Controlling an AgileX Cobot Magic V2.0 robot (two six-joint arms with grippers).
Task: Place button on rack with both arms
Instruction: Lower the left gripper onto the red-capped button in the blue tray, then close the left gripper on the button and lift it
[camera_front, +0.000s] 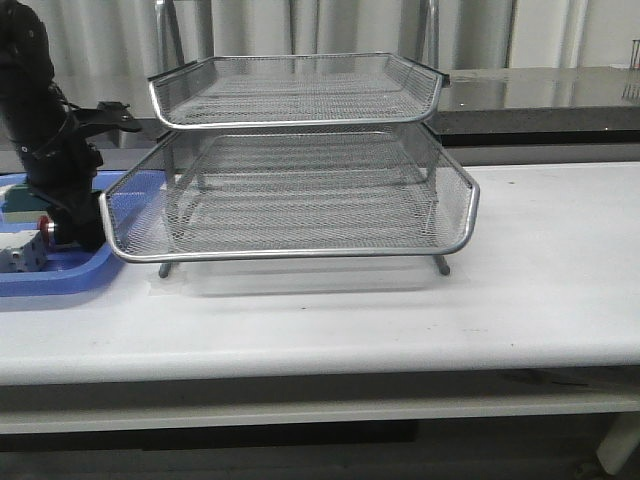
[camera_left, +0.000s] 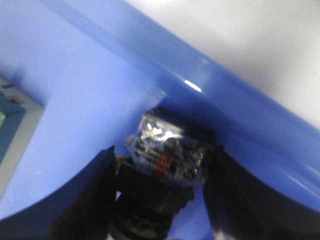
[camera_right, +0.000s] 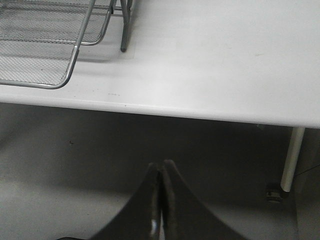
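The right gripper (camera_right: 161, 200) is hanging off the table's near edge, over the floor (camera_right: 100, 160), its two fingers pressing together with nothing between them. Beyond it, the white table (camera_right: 210, 65) is carrying a corner and one leg of the rack (camera_right: 45, 45).

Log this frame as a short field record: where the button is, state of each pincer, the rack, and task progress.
button: in the blue tray left of the rack, between the left pincer's fingers
left pincer: lowered into the tray, fingers either side of the button; contact not clear
right pincer: shut, empty, out past the table's front edge
rack: silver mesh, on the white table, visible trays hold nothing
progress: button not yet on the rack
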